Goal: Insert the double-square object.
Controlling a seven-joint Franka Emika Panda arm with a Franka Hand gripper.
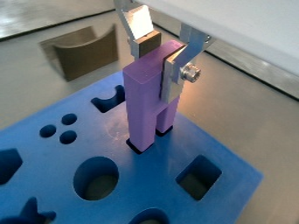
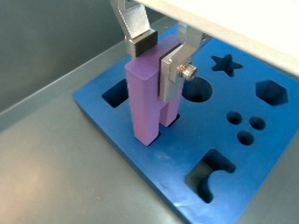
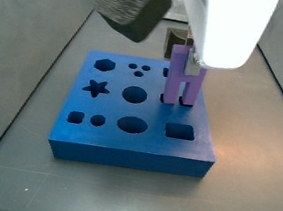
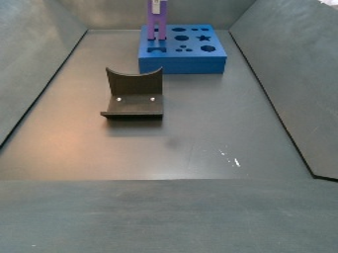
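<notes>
The gripper (image 1: 163, 54) stands above the blue block (image 1: 70, 179), closed on the top of the purple peg (image 1: 149, 101). In both wrist views its silver fingers (image 2: 177, 63) press against opposite faces of the peg near its upper end, with one dark pad (image 1: 147, 38) showing just above the peg's top edge.

The peg (image 2: 149, 98) hangs straight down from the gripper, upright, with its two square prongs side by side. In a wrist view its lower end sits at the mouth of a dark hole in the block (image 2: 187, 131), right below the gripper; how far the prongs have gone in cannot be told. In a side view the peg (image 3: 181, 75) rises from the block (image 3: 136, 117) close to one of its edges, its top partly hidden by the white body of the arm (image 3: 227, 25).

Around the peg's foot the block's top face carries other cut-outs: a star (image 2: 225, 64), a hexagon (image 2: 271, 90), a group of small round holes (image 2: 243, 126), a large round hole (image 1: 97, 178) and a square hole (image 1: 198, 176).

Well away from the gripper, a dark curved holder (image 4: 132, 95) rests on the grey surface (image 4: 199, 148), apart from the block (image 4: 185, 47). In that side view the peg (image 4: 156, 22) shows as a thin purple upright on the block.
</notes>
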